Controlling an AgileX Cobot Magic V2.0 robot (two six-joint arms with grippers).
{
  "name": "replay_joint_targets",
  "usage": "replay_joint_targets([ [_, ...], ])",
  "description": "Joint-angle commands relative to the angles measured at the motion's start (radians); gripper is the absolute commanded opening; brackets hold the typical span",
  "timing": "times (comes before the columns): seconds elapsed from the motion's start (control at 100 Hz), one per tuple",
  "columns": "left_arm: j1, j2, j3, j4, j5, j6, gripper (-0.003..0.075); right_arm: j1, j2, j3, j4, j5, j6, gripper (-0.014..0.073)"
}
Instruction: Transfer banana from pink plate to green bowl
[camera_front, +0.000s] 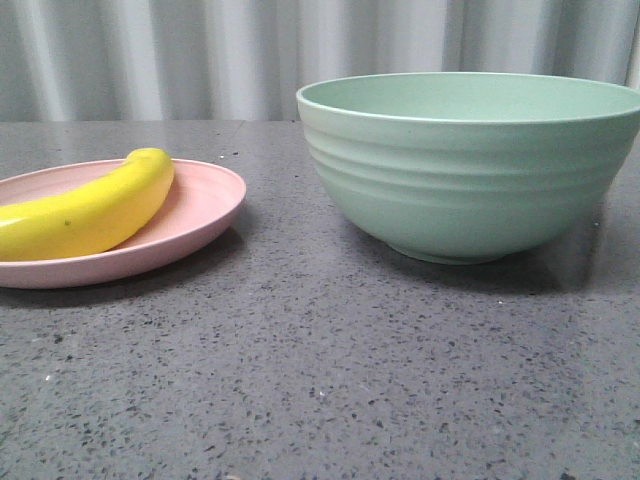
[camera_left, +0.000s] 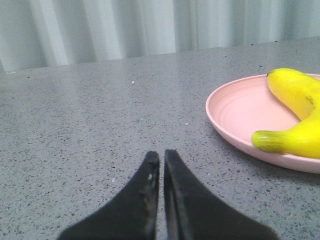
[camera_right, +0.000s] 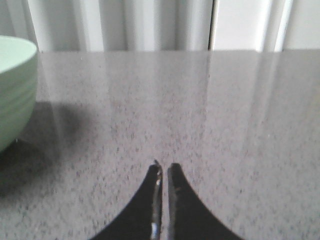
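The yellow banana (camera_front: 95, 208) lies on the pink plate (camera_front: 205, 215) at the left of the front view. The green bowl (camera_front: 470, 165) stands at the right, empty as far as its rim shows. No gripper shows in the front view. In the left wrist view my left gripper (camera_left: 161, 156) is shut and empty, low over the table, with the plate (camera_left: 235, 115) and banana (camera_left: 295, 115) apart from it to one side. In the right wrist view my right gripper (camera_right: 164, 167) is shut and empty, with the bowl (camera_right: 15, 90) at the picture's edge.
The dark speckled grey table (camera_front: 320, 380) stretches between and in front of plate and bowl. A pale pleated curtain (camera_front: 200, 50) hangs behind the table's far edge.
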Motion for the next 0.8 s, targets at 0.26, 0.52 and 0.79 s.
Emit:
replay_joint_targets([
  [0.26, 0.002, -0.028, 0.01, -0.005, -0.088, 0.001, -0.002, -0.006, -0.022, 0.02, -0.01, -0.203, -0.002, -0.0065],
  [0.52, 0.002, -0.028, 0.01, -0.005, -0.081, 0.001, -0.002, -0.006, -0.022, 0.02, -0.01, -0.128, -0.002, -0.0065],
  [0.79, 0.002, -0.028, 0.01, -0.005, -0.087, 0.001, -0.002, -0.006, -0.022, 0.02, -0.01, -0.126, -0.002, -0.0065],
])
